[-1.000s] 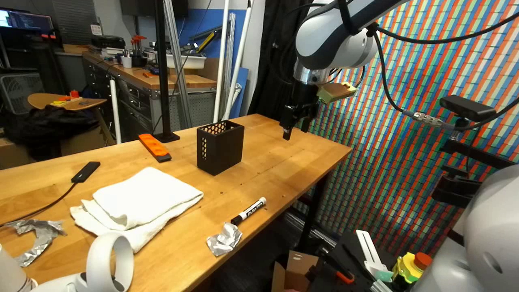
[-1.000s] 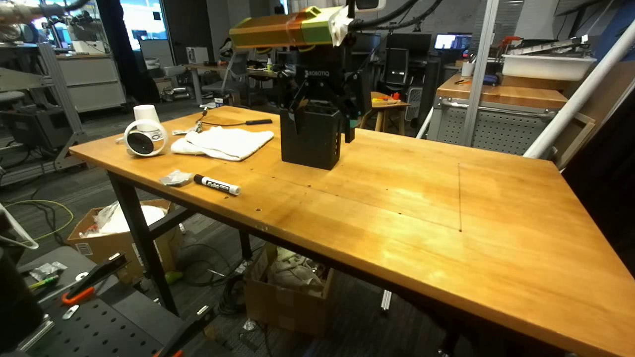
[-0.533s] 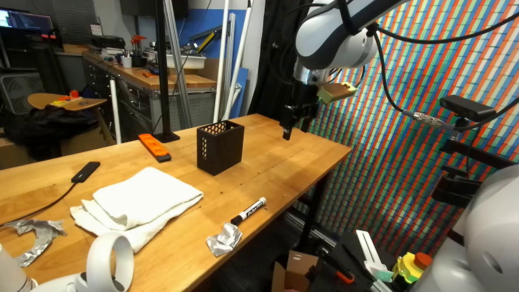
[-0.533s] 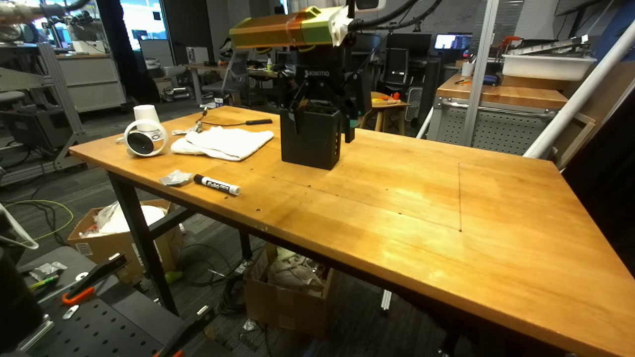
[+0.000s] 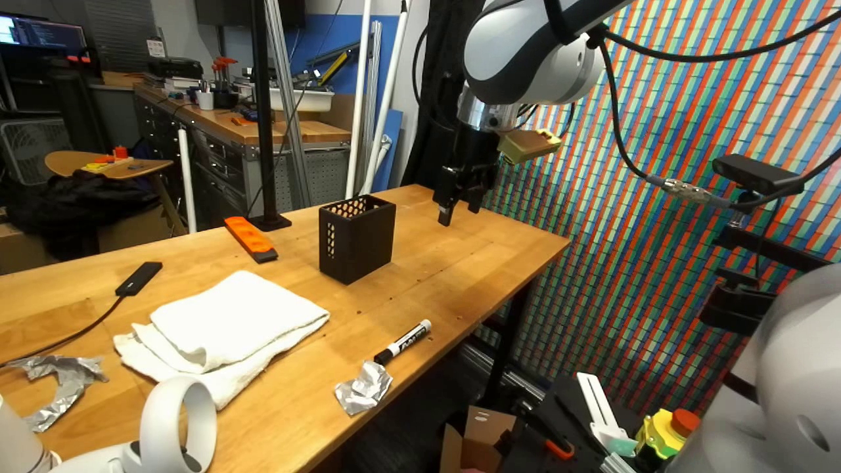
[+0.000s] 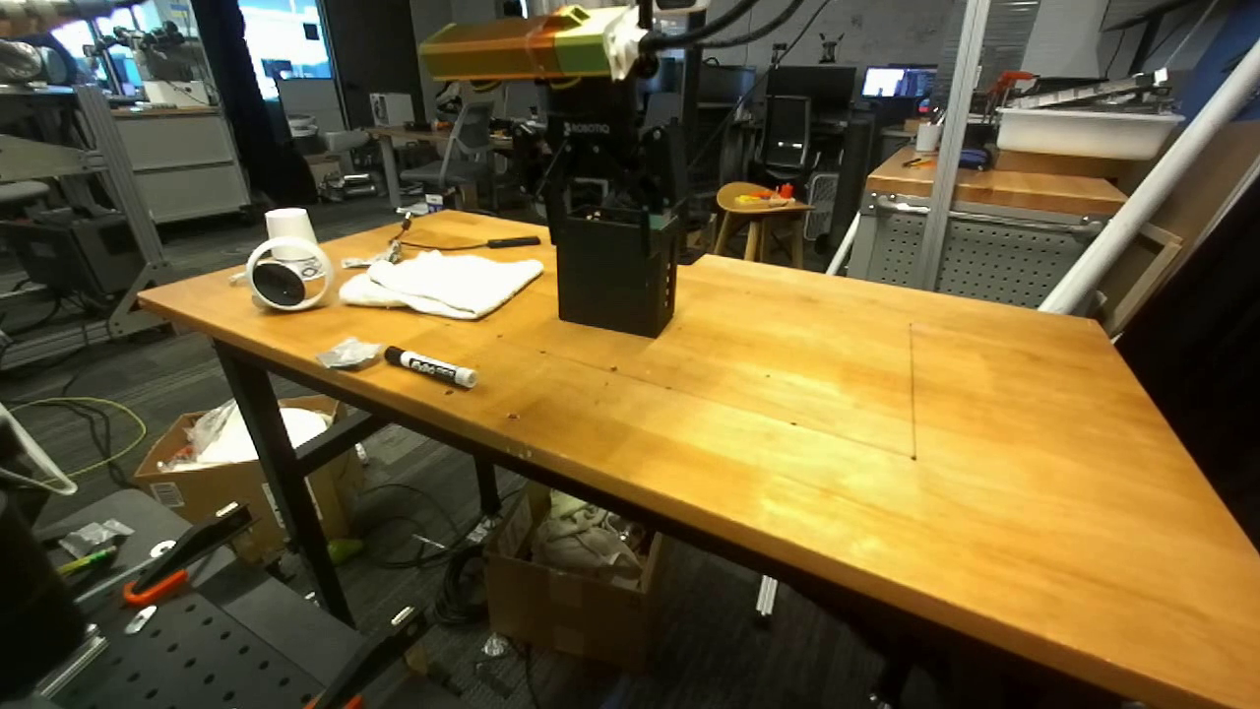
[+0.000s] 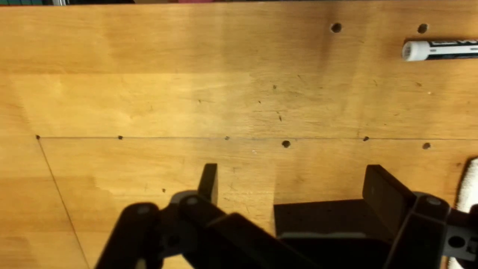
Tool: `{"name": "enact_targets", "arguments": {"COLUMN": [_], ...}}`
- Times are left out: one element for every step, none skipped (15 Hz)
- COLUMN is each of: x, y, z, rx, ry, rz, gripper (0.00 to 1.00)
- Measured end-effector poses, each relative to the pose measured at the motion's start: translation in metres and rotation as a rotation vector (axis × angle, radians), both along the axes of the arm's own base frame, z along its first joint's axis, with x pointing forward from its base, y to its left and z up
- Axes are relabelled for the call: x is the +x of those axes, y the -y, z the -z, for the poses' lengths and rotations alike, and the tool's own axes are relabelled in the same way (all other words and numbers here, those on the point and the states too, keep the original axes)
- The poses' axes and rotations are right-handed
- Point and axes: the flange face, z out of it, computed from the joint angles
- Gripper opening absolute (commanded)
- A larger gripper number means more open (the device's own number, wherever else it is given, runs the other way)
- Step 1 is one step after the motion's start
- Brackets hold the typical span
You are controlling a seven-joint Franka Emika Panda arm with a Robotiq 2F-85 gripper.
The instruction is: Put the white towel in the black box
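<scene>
The white towel (image 5: 230,318) lies folded flat and rumpled on the table, and it also shows in an exterior view (image 6: 443,284). Its edge shows at the right of the wrist view (image 7: 469,190). The black box (image 5: 361,243) stands upright on the table beyond the towel, with its open top up; it shows in an exterior view (image 6: 612,290) too. My gripper (image 5: 460,214) hangs fingers down above the table, beside the box and apart from it. Its fingers (image 7: 291,179) are wide apart with nothing between them; the box's side (image 7: 317,218) shows below and behind the right finger.
A marker (image 5: 403,341) and crumpled foil (image 5: 363,387) lie near the table's front edge. An orange object (image 5: 251,239) and a black pole stand at the back edge. A black adapter (image 5: 138,278), more foil (image 5: 66,381) and a white ring-shaped device (image 5: 177,420) surround the towel.
The arm stays still at first, then my gripper shifts left in both exterior views, a little closer to the black box. The towel and box have not moved.
</scene>
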Motion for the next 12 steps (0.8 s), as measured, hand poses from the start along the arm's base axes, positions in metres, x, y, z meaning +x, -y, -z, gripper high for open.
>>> {"name": "enact_targets", "arguments": {"x": [0.002,0.003,0.004,0.004,0.004,0.003,0.003,0.002,0.002,0.003,0.004,0.005], "y": [-0.014,-0.027,-0.040,-0.053,-0.067,-0.078,-0.090,-0.103,-0.115,-0.127,-0.140,-0.154], "z": [-0.005,-0.011,-0.017,-0.023,-0.027,-0.031,-0.034,-0.037,-0.040,-0.042,-0.044,-0.046], "rx": [0.009,0.019,0.028,0.033,0.035,0.035,0.036,0.037,0.038,0.037,0.033,0.028], "ry": [0.014,0.029,0.045,0.058,0.069,0.078,0.086,0.093,0.101,0.112,0.125,0.141], "rz": [-0.019,-0.039,-0.058,-0.081,-0.106,-0.130,-0.153,-0.179,-0.204,-0.231,-0.263,-0.296], "gripper": [1.00,1.00,1.00,1.00,1.00,1.00,1.00,1.00,1.00,1.00,1.00,1.00]}}
